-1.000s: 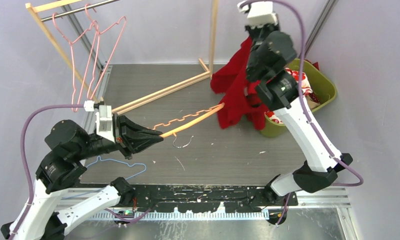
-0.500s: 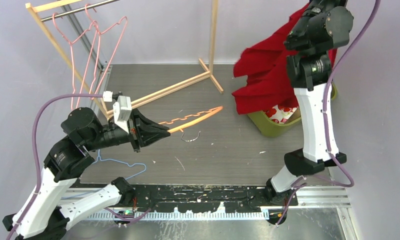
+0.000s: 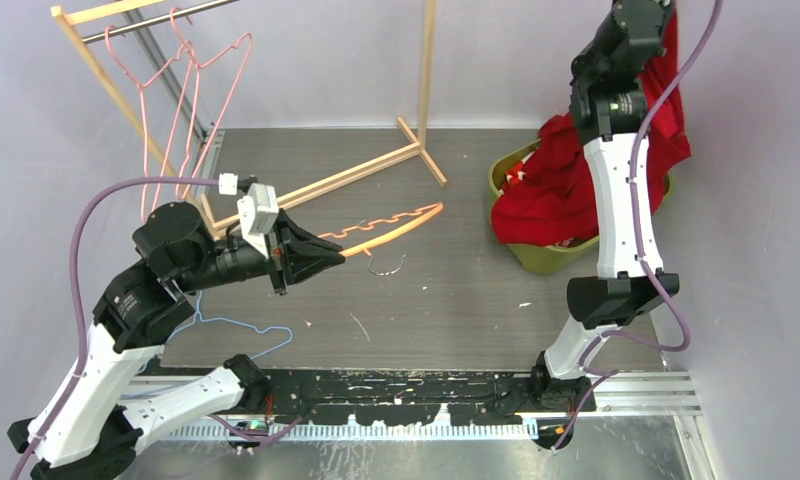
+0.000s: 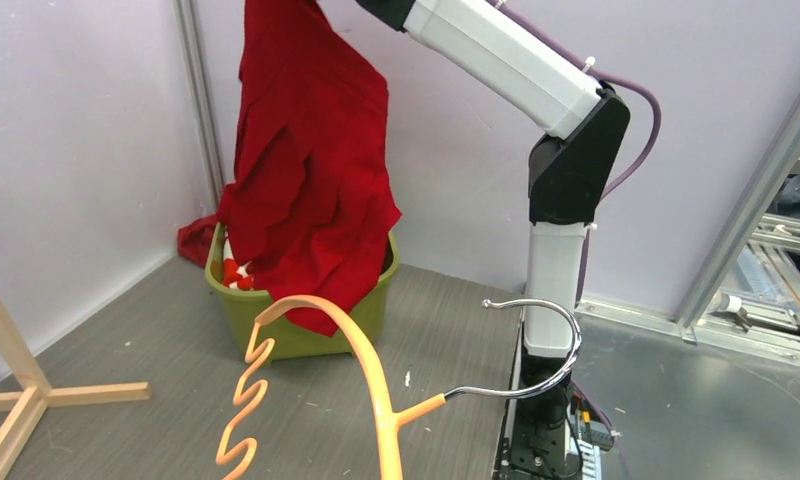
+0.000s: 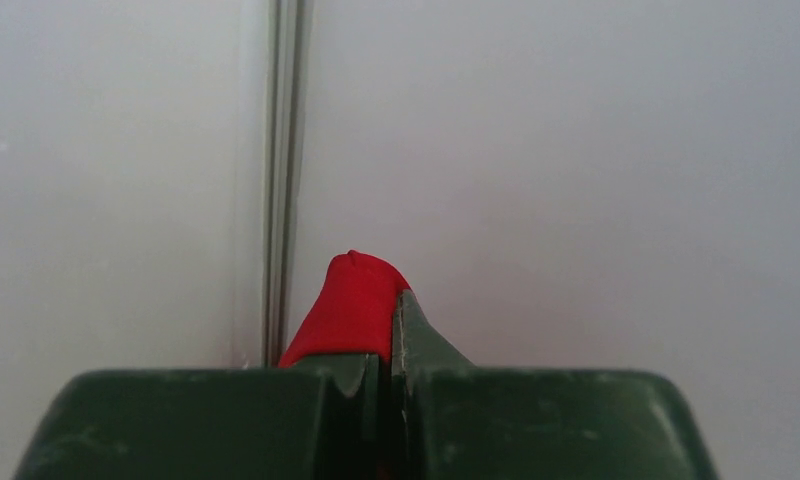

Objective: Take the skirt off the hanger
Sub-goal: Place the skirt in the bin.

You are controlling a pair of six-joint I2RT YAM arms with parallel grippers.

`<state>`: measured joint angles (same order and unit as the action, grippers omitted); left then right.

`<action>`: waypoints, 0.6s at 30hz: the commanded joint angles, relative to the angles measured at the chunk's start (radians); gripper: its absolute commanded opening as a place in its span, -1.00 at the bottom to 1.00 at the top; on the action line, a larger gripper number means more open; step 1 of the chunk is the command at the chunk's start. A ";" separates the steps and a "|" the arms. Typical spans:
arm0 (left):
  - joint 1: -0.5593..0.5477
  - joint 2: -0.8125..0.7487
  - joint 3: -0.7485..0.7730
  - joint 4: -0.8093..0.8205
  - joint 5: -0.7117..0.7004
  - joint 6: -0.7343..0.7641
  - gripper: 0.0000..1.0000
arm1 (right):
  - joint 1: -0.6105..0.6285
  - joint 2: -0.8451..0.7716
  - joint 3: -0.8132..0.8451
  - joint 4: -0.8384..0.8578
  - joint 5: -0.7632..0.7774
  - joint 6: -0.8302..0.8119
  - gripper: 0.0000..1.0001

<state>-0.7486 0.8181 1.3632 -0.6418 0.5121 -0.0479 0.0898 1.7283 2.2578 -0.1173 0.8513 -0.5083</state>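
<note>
Two robot arms are working at a grey bench (image 3: pixel 456 290), seen from above and behind.

The right arm (image 3: pixel 621 200) is reaching high over the far right corner. Its tool (image 5: pixel 388 345) is pressed together and pinching a fold of one red skirt (image 4: pixel 311 170). The wrist view shows red cloth poking up between the dark green jaws. The skirt is hanging down from the tool in loose folds, clear of the hanger, and its lower part is draping into one green bin (image 3: pixel 536 262). The bin is sitting at the right side of the bench, and red and white cloth is showing inside it.

The left arm (image 3: pixel 126 310) is stretching in from the near left. Its tool (image 3: pixel 331 257) is closed on one end of one orange hanger (image 3: pixel 396 232), holding it above the bench and pointing it towards the bin. The hanger is bare – one arm is smooth, the other wavy – and a silver hook (image 4: pixel 546 350) is curving from its middle. Hanger and skirt are well apart.

One blue wire hanger (image 3: pixel 266 328) is lying flat on the bench near the left arm's base. At the far left, pink wire hangers (image 3: pixel 181 130) are hanging from one wooden rack (image 3: pixel 346 178) – there appear to be two, though the thin overlapping wires are making the count uncertain.
</note>
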 commanded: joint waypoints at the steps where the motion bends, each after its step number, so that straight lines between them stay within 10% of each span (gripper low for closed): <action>1: -0.003 0.031 0.061 0.047 -0.017 0.048 -1.00 | 0.010 -0.071 -0.118 -0.017 -0.034 0.183 -0.98; 11: -0.003 0.129 0.158 0.012 -0.121 0.098 -1.00 | 0.054 -0.492 -0.748 -0.341 -0.006 0.853 -0.98; 18: -0.003 0.189 0.223 0.038 -0.208 0.094 -1.00 | 0.018 -0.455 -0.926 -0.438 -0.071 1.100 -0.98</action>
<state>-0.7486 0.9970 1.5047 -0.6769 0.3840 0.0303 0.1333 1.2091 1.3968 -0.5243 0.8238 0.3531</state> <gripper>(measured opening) 0.079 0.063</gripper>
